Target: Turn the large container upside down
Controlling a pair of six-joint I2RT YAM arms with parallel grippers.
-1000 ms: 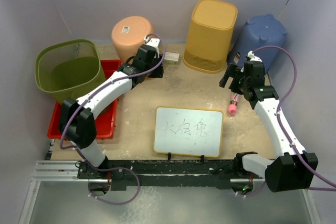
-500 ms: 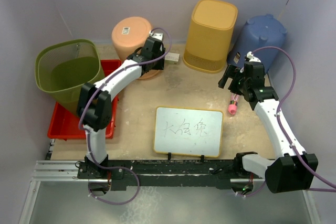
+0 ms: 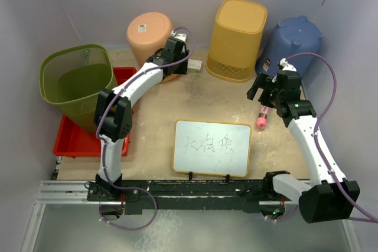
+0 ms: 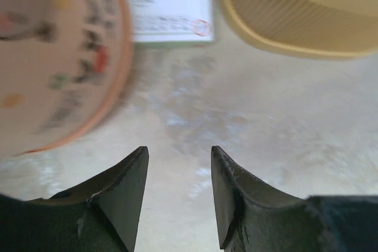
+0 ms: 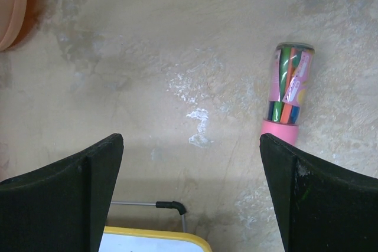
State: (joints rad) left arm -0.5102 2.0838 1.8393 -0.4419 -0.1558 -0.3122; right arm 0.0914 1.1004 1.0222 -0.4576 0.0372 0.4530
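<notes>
Nearest the arm bases, a whiteboard (image 3: 211, 147) lay flat on the surface (image 3: 159, 116). Beyond it on the right, the right gripper (image 5: 190, 146) hung over bare surface with its jaws spread wide and holding nothing, a tube of pens (image 5: 287, 90) just beside it. On the left, a green basket (image 3: 71, 60) stood mouth up in a red tray (image 3: 74, 140), well apart from the right arm.

Farther back, the left gripper (image 4: 179, 154) had its jaws a little apart with nothing between them, just beside the peach bucket (image 3: 150, 33). That bucket was probably the container meant. It stood base up at the back left, label uppermost, so the turning looked done or nearly so. What remained seemed to be settling it flat and drawing the arm clear.

Only the overhead view showed the label and a possible backward lean. Only the left wrist view showed the empty gap between the jaws, and the bucket's printed side, blurred. Whether the rim sat flat I could not tell.
</notes>
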